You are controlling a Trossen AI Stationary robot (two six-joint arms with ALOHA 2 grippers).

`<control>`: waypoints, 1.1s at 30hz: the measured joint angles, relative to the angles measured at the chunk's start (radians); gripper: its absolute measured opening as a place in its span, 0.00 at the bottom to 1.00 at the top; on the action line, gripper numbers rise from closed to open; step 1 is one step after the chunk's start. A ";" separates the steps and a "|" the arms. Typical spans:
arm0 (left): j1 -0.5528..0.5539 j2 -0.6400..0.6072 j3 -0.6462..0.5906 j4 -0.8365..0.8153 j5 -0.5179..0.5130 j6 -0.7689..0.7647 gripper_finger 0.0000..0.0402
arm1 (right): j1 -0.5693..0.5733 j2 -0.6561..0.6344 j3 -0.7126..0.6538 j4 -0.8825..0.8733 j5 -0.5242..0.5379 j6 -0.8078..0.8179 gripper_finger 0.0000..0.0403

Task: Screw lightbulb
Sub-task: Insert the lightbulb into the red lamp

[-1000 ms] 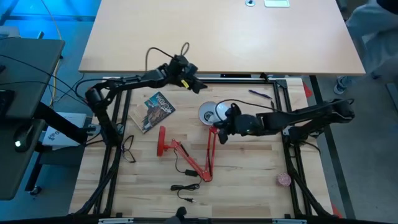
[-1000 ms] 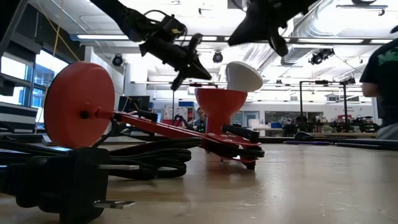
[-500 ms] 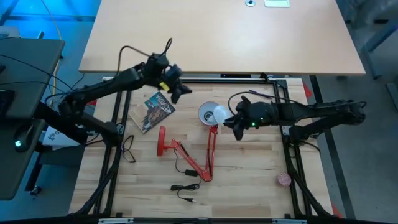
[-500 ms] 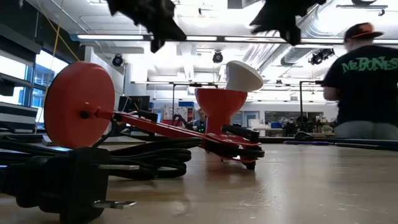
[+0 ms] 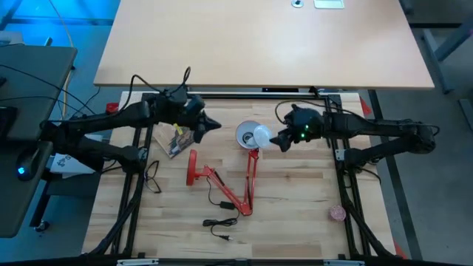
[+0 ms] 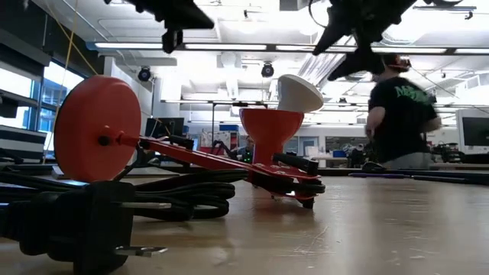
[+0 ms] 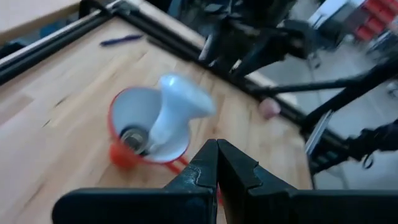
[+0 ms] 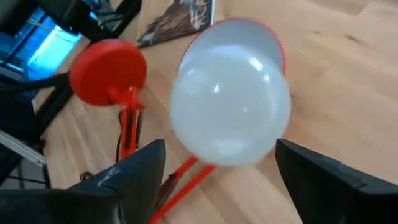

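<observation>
Looks like the screwing step is still to come. The small white lightbulb with the rounded dome and narrow neck (image 7: 176, 109) sits neck-down in the red lamp shade with the white inside (image 7: 127, 112), leaning off to one side rather than standing straight. So my guess is it's not seated yet; the next move would be fixing that tilt and gripping the dome squarely to screw it in.

The right gripper (image 5: 284, 142) hangs just beside the bulb, fingers spread wide with nothing between them. The left gripper (image 5: 209, 125) is off to the other side, fingers pressed together, empty.

The bulb itself is glossy and smooth, so probably slippery to grip.
</observation>
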 joint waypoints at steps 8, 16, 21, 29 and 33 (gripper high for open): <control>-0.083 0.079 -0.002 0.148 -0.061 -0.045 0.00 | -0.265 0.000 -0.072 0.099 -0.306 -0.089 0.75; -0.176 0.250 -0.002 0.280 -0.091 -0.070 0.00 | -0.393 0.001 -0.208 0.273 -0.594 -0.087 0.75; -0.186 0.364 -0.002 0.388 -0.162 -0.109 0.00 | -0.422 0.001 -0.233 0.296 -0.583 -0.121 0.75; -0.150 0.471 -0.002 0.508 -0.166 -0.244 0.00 | -0.433 0.040 -0.285 0.472 -0.646 -0.054 0.75; -0.153 0.480 -0.002 0.506 -0.163 -0.269 0.00 | -0.433 0.097 -0.293 0.554 -0.688 -0.034 0.75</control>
